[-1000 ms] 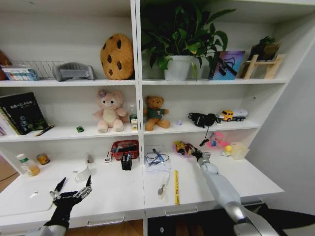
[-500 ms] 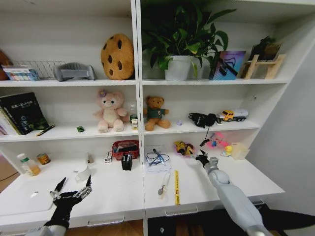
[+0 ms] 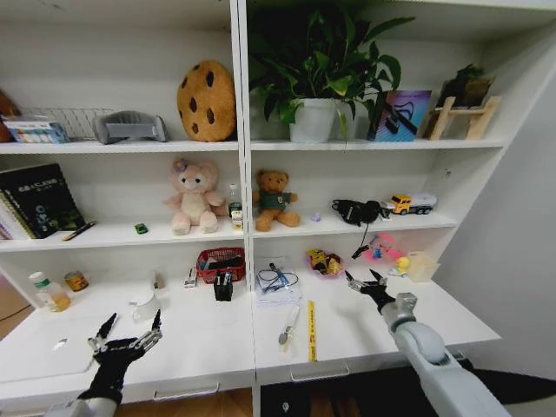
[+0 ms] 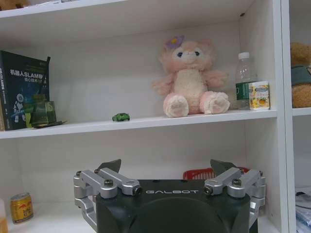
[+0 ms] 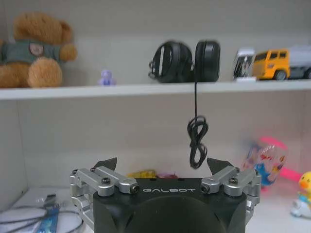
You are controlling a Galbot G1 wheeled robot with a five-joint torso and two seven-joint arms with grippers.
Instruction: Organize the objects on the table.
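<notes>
White shelving rises behind the table (image 3: 208,347), whose top carries the things to sort. On it lie the yellow ruler (image 3: 312,331), lengthwise near the front edge, with a spoon-like tool (image 3: 287,326) just beside it. Behind them sits a pack with cables (image 3: 277,282), and further back a red basket (image 3: 221,263) and a black pen holder (image 3: 223,287). Off to my left are a white mug (image 3: 146,306), a small bottle (image 3: 47,292) and a tin (image 3: 76,281).

My right gripper (image 3: 366,282) hovers above the table right of the ruler, fingers spread wide, holding nothing. My left gripper (image 3: 128,334) hangs over the table's left front, also spread wide and empty.

On the shelf above sit a pink plush (image 4: 191,80), a bear (image 5: 35,49) and headphones (image 5: 187,60).
</notes>
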